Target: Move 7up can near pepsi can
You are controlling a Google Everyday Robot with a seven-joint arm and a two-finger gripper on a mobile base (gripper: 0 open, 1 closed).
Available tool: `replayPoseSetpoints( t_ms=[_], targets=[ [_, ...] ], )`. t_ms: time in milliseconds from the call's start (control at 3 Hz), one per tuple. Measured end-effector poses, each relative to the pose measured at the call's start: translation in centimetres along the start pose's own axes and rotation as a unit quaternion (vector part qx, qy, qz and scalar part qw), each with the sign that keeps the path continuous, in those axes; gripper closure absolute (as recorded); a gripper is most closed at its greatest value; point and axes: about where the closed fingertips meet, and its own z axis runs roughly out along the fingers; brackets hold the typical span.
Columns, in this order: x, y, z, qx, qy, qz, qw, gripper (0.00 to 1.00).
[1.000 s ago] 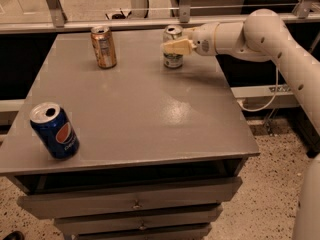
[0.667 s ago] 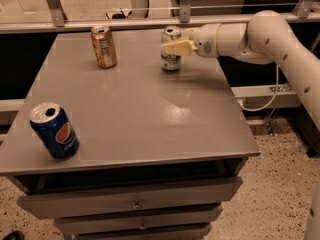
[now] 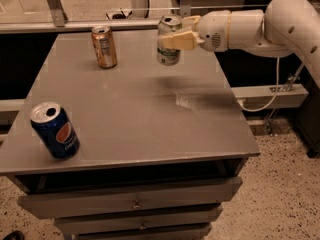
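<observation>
The 7up can point(image 3: 169, 53), silver-white with green markings, hangs upright a little above the far middle of the grey table point(image 3: 140, 114). My gripper point(image 3: 176, 39) comes in from the right on a white arm and is shut on the can's upper half. The pepsi can point(image 3: 54, 130), dark blue with a round logo, stands at the table's front left corner, far from the 7up can.
An orange-gold can point(image 3: 104, 46) stands at the far left of the table. The table has drawers point(image 3: 135, 199) below its front edge. A metal rail point(image 3: 125, 9) runs behind the table. A cable point(image 3: 272, 91) hangs at the right.
My gripper has lifted the 7up can off the table and carried it slightly left and toward the front. The other two cans have not moved.
</observation>
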Motion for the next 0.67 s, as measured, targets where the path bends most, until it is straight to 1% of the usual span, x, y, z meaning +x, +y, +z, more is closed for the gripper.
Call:
replayPoseSetpoints(
  t_ms=[333, 667],
  targets=[
    [-0.3, 0.2, -0.1, -0.001, 0.000, -0.002, 1.0000, 1.00],
    [0.6, 2.7, 1.1, -0.041, 0.012, 0.007, 0.9990, 1.00]
  ],
)
